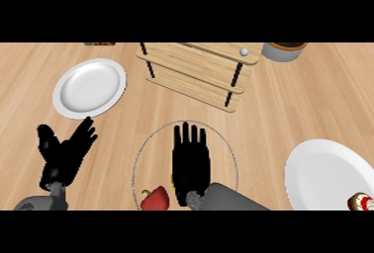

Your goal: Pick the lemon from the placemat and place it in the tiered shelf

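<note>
Right hand: out flat over the middle of the placemat, palm down, fingers straight and close together, pointing at the counter's far edge. It is relaxed and clasps nothing.
Right forearm: grey, coming up from the counter's near edge, angled in from the right.
Left hand: resting near the counter's left edge, fingers up and fanned, thumb out to the left. It is slack and empty.
Lemon: almost wholly hidden under the right palm. Just a sliver of yellow peeks out at the palm's left side, on the placemat's near half. Whether the palm touches it, I cannot tell.
Placemat: round, thin dark rim, lying at the middle of the counter towards the near edge.
Red bell pepper: on the placemat's near rim, just left of the right wrist.
Tiered shelf: wooden boards on dark posts, at the far edge, middle, well beyond the fingertips. A small white ball sits on its top board.
White plate: far left, just beyond the left hand's fingertips.
Large white plate: right edge, near side.
Grey pot: far edge, right of the shelf.
</note>
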